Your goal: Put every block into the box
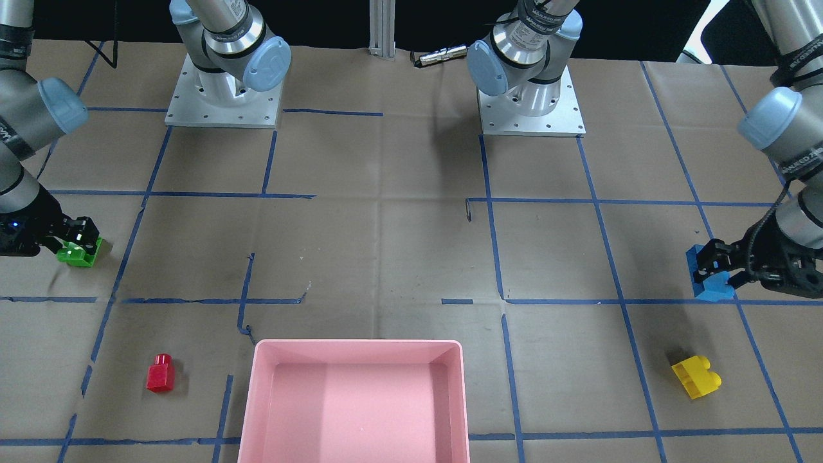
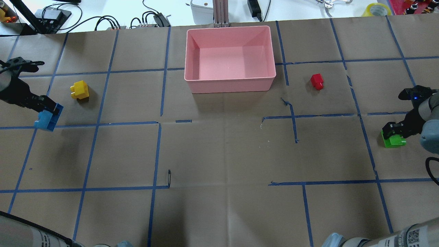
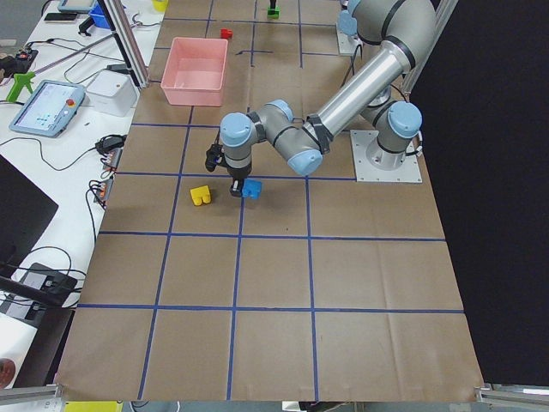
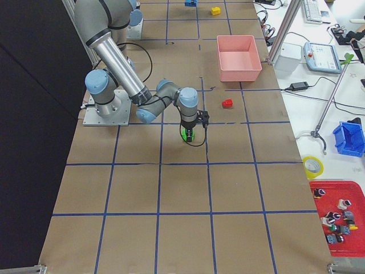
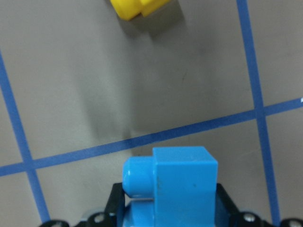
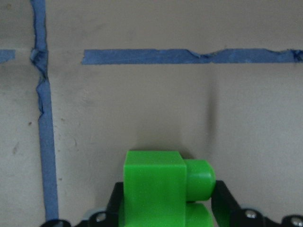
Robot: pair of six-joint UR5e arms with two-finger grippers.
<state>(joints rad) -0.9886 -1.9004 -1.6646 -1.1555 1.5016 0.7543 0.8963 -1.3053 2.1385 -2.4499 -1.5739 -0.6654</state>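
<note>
My left gripper is shut on the blue three-stud brick at the table's left edge; the left wrist view shows the brick between the fingers, well above the paper. My right gripper is closing on the green two-stud brick at the right edge, low at the table; the brick also shows in the right wrist view. The yellow brick lies a little beyond the left gripper. The red brick lies right of the pink box, which holds no bricks.
Brown paper with blue tape lines covers the table. The two arm bases stand at the robot's side. Cables, a tape roll and devices lie beyond the far edge behind the box.
</note>
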